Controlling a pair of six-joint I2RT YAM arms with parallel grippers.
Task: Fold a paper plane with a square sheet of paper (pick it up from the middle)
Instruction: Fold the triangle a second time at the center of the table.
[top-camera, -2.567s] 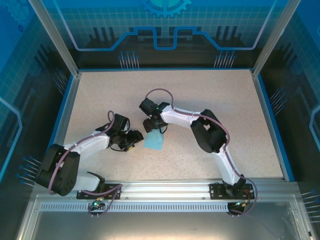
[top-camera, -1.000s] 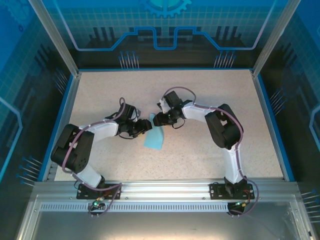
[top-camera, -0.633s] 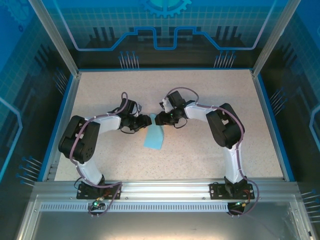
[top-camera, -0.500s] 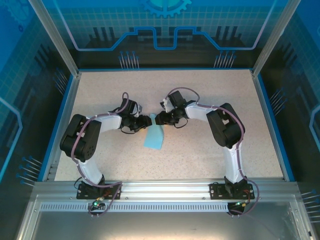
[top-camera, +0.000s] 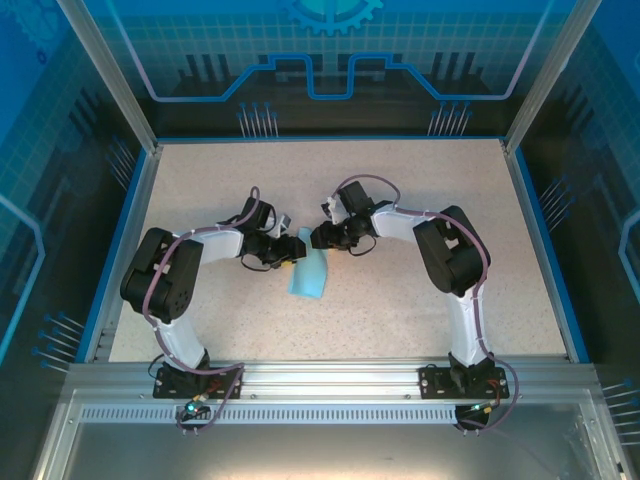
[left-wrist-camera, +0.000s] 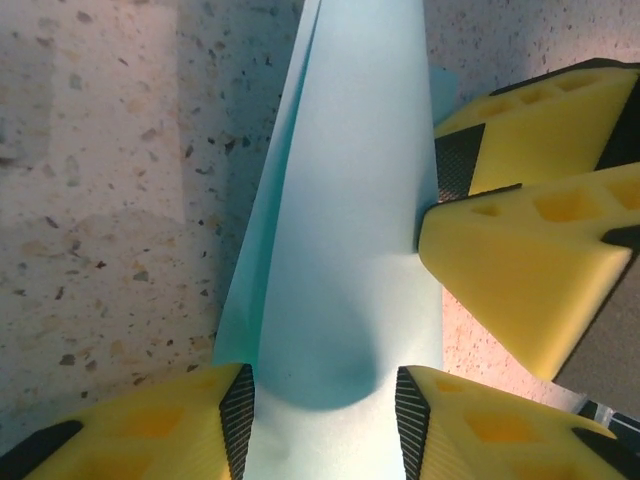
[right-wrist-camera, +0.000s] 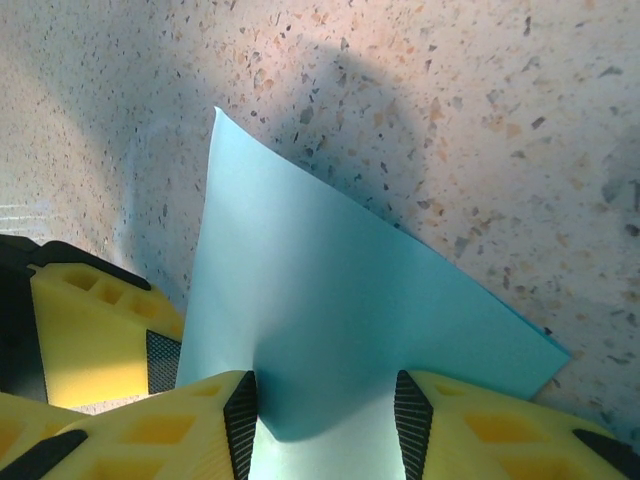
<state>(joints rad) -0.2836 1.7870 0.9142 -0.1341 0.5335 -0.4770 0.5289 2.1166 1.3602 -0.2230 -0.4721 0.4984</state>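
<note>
From above, on a speckled beige tabletop (top-camera: 420, 190): left gripper (top-camera: 285, 250) and right gripper (top-camera: 313, 238) tip to tip over the far end of a thin, creased light-blue paper sheet (top-camera: 309, 273), the rest trailing nearward of both; at the left wrist, left gripper (left-wrist-camera: 325, 395) spread, straddling the sheet (left-wrist-camera: 345, 220) running straight ahead, the other's yellow fingers (left-wrist-camera: 520, 250) just right; at the right wrist, right gripper (right-wrist-camera: 325, 400) likewise spread over the sheet (right-wrist-camera: 330, 300) fanning ahead.

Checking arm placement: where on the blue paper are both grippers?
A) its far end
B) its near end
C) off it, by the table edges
A: from above, the left gripper and right gripper meet at the far end of the light-blue paper.
</note>
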